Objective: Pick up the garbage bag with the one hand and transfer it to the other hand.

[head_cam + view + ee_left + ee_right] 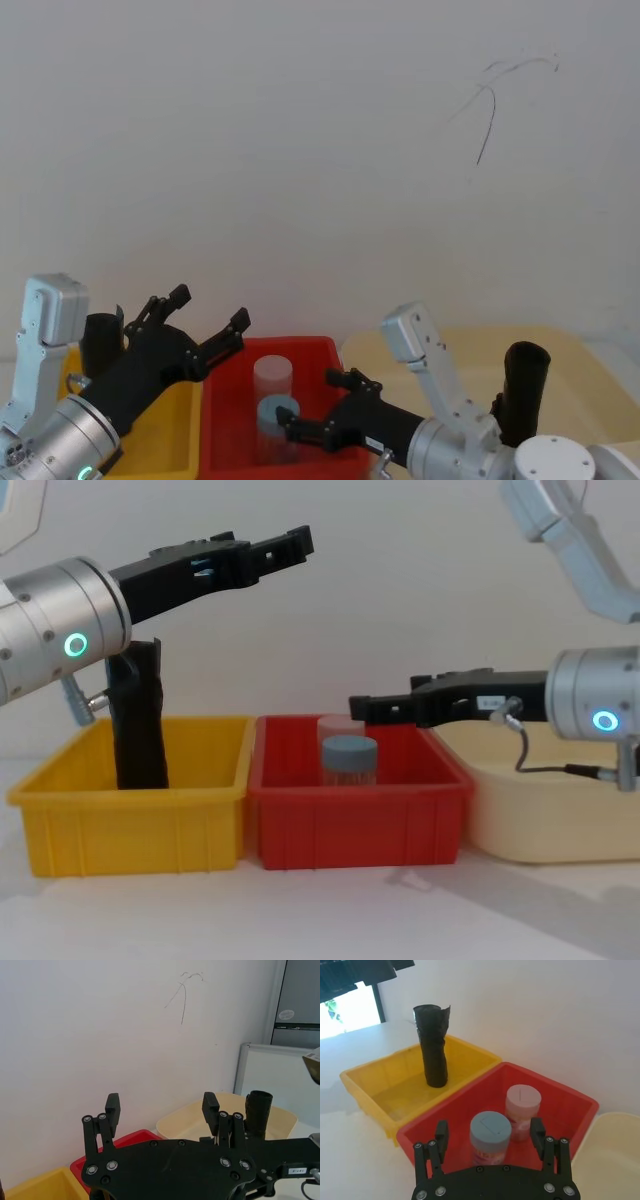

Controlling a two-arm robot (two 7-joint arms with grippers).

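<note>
Black and crinkled, the garbage bag (138, 715) stands upright in the yellow bin (130, 815), not yet grasped: the left gripper (210, 306) hovers raised near it, wide open and empty, while the right gripper (489, 1129), also open and empty, hangs over the red bin (355, 820), probably to grasp a container there.
</note>
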